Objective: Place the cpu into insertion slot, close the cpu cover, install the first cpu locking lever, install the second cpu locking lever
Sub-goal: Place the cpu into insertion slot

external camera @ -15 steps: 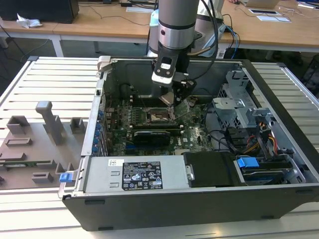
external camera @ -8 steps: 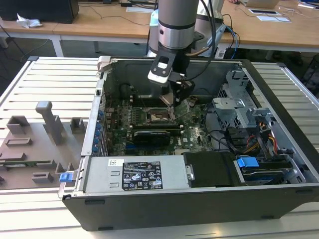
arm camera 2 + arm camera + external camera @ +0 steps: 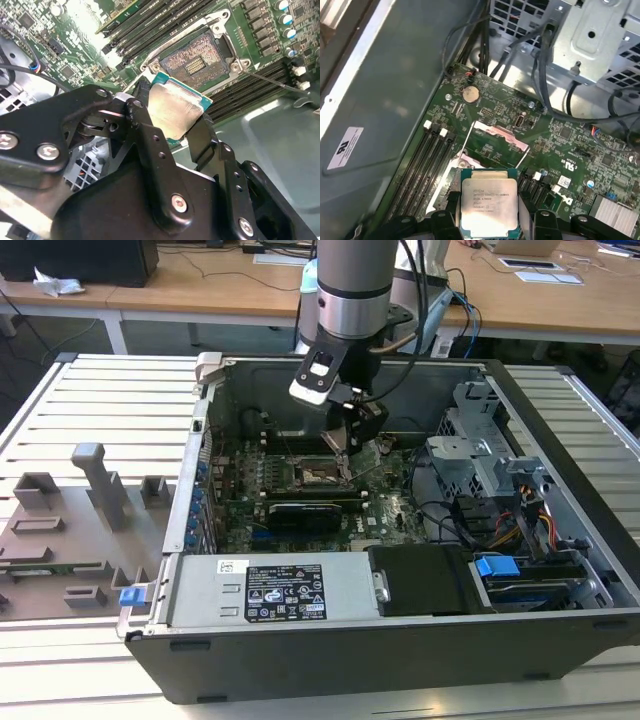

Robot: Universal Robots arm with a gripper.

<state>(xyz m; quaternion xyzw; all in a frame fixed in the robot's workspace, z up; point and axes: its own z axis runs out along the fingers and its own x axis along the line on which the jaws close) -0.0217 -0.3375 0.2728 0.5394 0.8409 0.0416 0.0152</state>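
My gripper is shut on the cpu, a flat square chip with a silver-grey top and a green rim, pinched between the two black fingers. In the first wrist view the cpu has its printed top facing the camera. The insertion slot lies open with its pale pin field bare, and the chip hangs a short way above and beside it. The cpu cover stands tilted up at the socket's right edge in the exterior view. A thin locking lever sticks out, unlatched. In the exterior view the gripper hovers just over the slot.
The open computer case walls in the motherboard. Long black memory slots flank the socket. A metal drive cage with cables stands on the exterior view's right, and a power supply lies in front. Grey fixtures sit on the table.
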